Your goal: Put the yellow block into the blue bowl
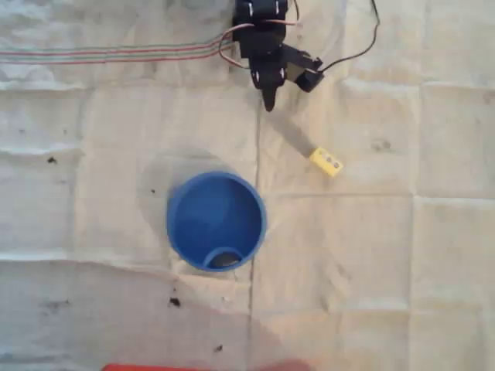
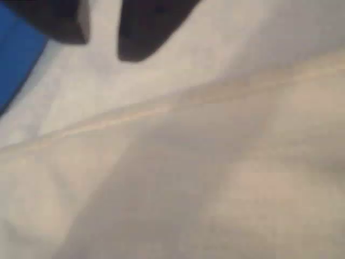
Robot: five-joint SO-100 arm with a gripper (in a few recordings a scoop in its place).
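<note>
The yellow block [image 1: 326, 161] lies on the white cloth, right of centre in the overhead view, with dark dots on its top face. The blue bowl [image 1: 216, 220] stands upright to its lower left, holding nothing, with a dark oval mark near its lower rim. My black gripper [image 1: 268, 100] points down the picture from the top centre, up and to the left of the block and apart from it. In the wrist view the gripper [image 2: 102, 46] shows two dark fingertips with a narrow gap and nothing between them. The bowl's [image 2: 16, 59] blue side sits at the left edge.
A creased white cloth [image 1: 387, 270] covers the table. A striped band [image 1: 116, 54] runs along the top left. A black cable [image 1: 363, 42] loops at the top right. A red strip [image 1: 155, 368] lies at the bottom edge. Small dark specks [image 1: 175, 301] dot the cloth.
</note>
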